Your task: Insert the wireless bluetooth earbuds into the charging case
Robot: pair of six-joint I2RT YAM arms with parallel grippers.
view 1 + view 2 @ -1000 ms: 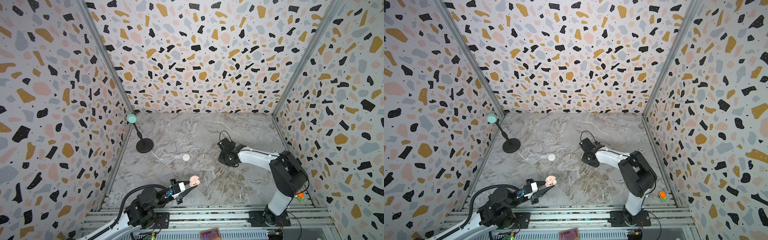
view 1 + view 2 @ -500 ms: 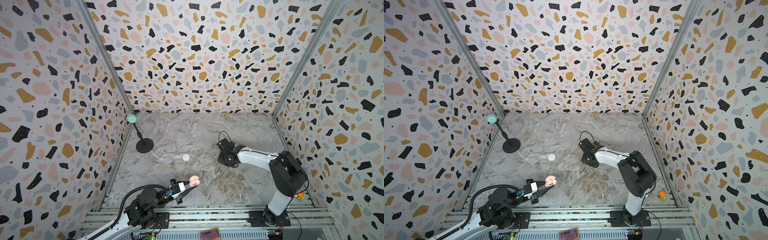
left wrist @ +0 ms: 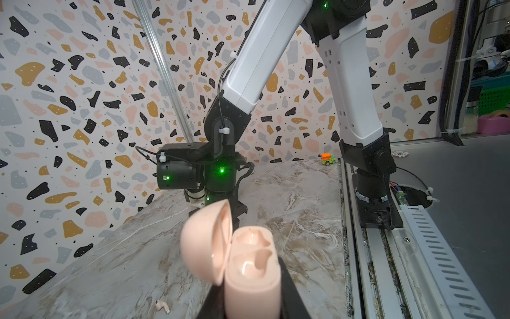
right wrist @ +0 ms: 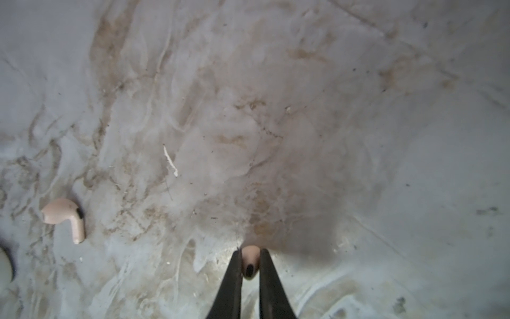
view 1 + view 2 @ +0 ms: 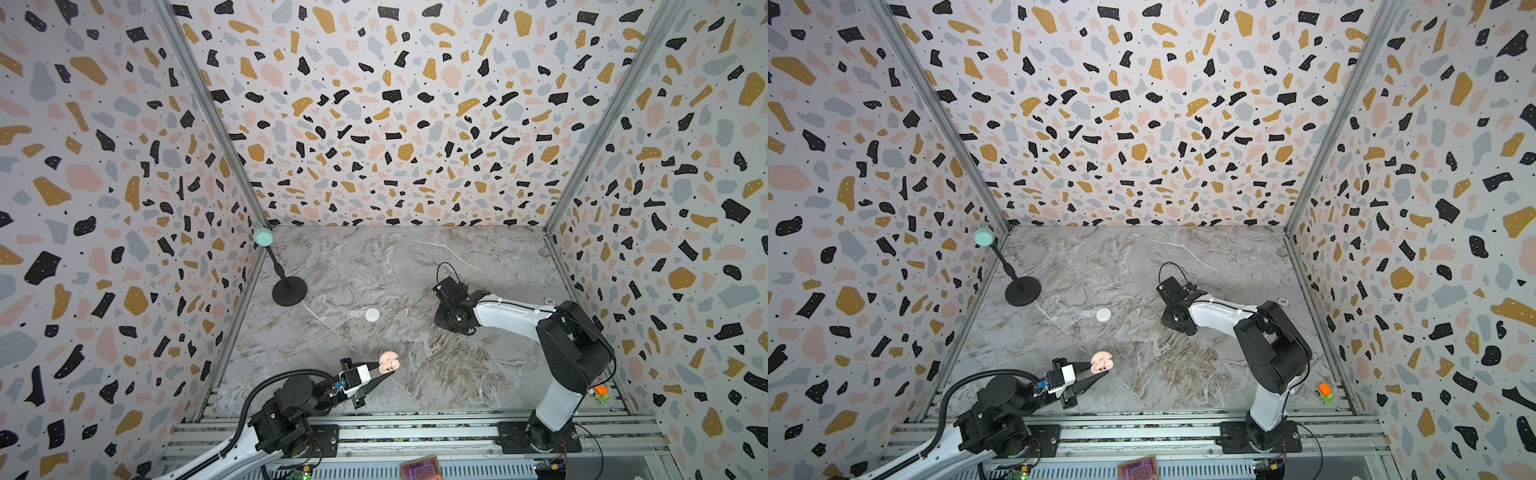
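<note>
Across the grey marbled tabletop (image 5: 374,257), which is walled on three sides by terrazzo-patterned panels (image 5: 395,104), broad open marble is stretching from the arms to the back wall. A black round-based stand with a mint head (image 5: 289,291) is standing close by the left wall. Near the front rail, the left gripper (image 5: 384,372) is clamping the base of a pale pink rounded plastic charging case (image 3: 252,265), its lid hinging open. A white round plastic case (image 5: 372,314) is lying mid-table, well apart from both walls. A small orange-and-green toy (image 5: 600,392) is sitting in the right front corner. Right of centre, the right gripper (image 4: 249,252) is pointing down at the surface, its jaws closing narrowly around a pale pink stemmed plastic earbud (image 4: 250,263). A second pale pink earbud (image 4: 64,218) is lying between it and the white case.
</note>
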